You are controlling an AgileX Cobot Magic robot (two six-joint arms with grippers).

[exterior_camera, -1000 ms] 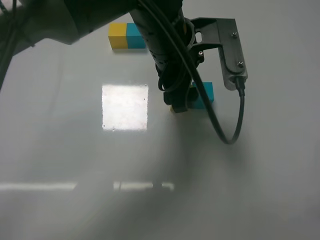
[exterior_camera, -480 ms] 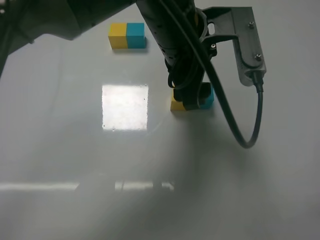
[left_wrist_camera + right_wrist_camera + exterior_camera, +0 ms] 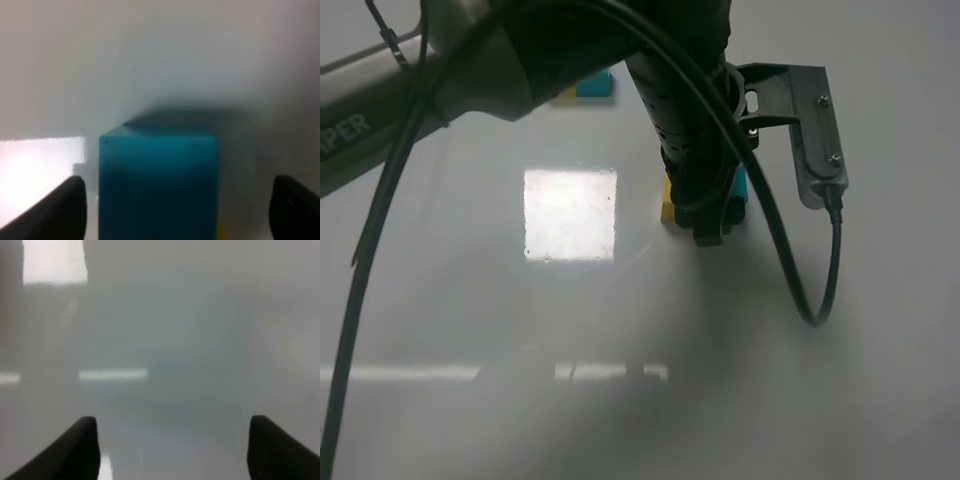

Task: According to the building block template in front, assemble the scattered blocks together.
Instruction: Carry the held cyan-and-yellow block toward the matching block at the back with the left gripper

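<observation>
Since half second ago, left arm (image 3: 440, 70) swings lower across view and now hides most of template (image 3: 588, 90) at far side of desk (image 3: 470, 320); only yellow-teal sliver shows. Yellow cube (image 3: 666, 200) now mostly covered. Teal cube (image 3: 741, 185) just right of it, junction hidden. Left claw (image 3: 710, 230) now down around teal cube, released, fingers (image 3: 55, 212) wide, clear of both sides. Colour order matches template, so joining looks nearly done. Right claw (image 3: 172, 445) released, empty, above desk. Arm lettering: "PER" readable, start cut off.
</observation>
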